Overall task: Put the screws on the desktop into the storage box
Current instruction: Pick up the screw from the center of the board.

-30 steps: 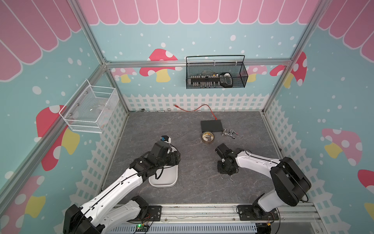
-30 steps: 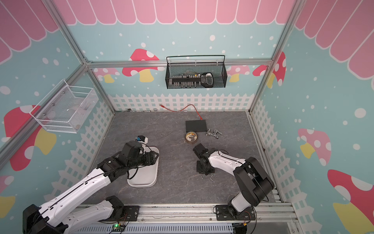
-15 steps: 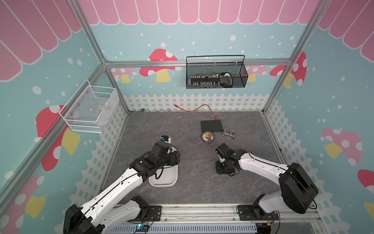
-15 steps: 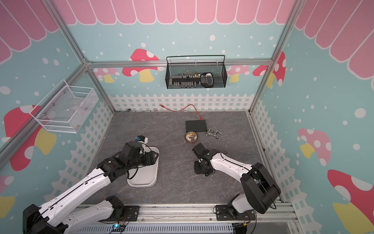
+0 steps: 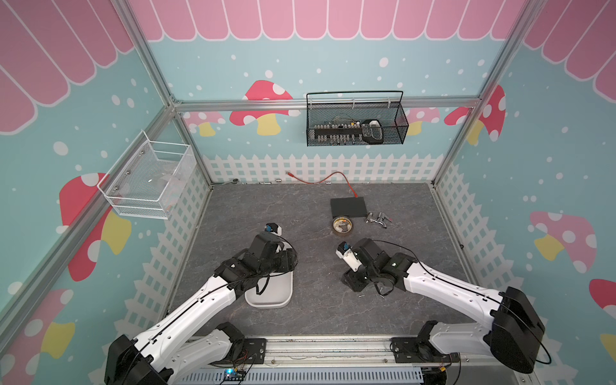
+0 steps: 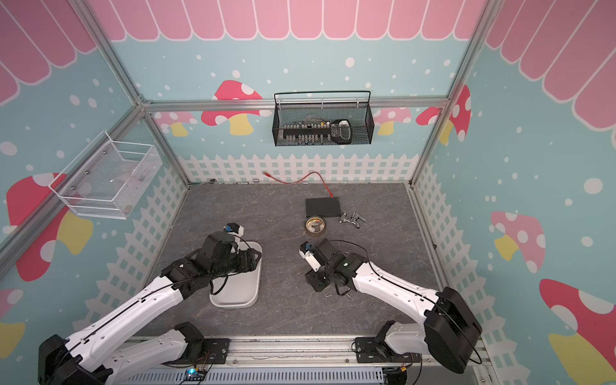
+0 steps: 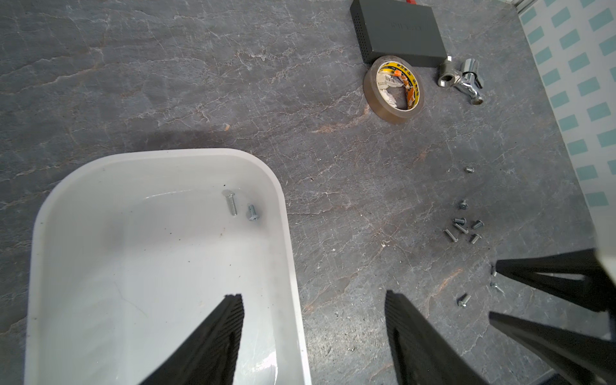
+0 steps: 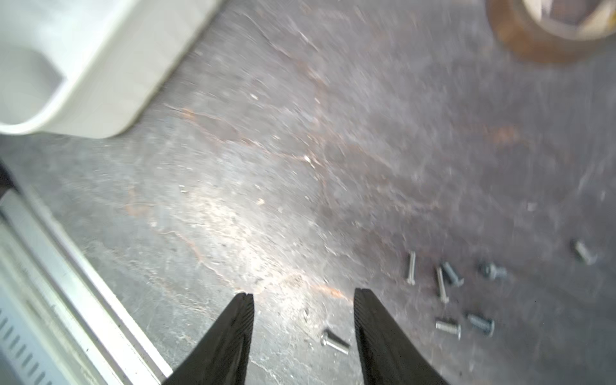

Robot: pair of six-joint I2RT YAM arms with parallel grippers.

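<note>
While the right gripper (image 8: 304,293) hangs open and empty over the desktop (image 8: 300,150), with one screw (image 8: 335,340) close to one jaw and the storage box (image 8: 100,76) well apart, partly under the wide-open left gripper (image 7: 311,295), a badly centred closing could flick this tiny screw away.

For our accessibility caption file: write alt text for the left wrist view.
Two screws lie in the white storage box, with the left gripper above its edge, fingers apart. More loose screws lie scattered on the grey desktop beside it, with a tape roll farther off.
</note>
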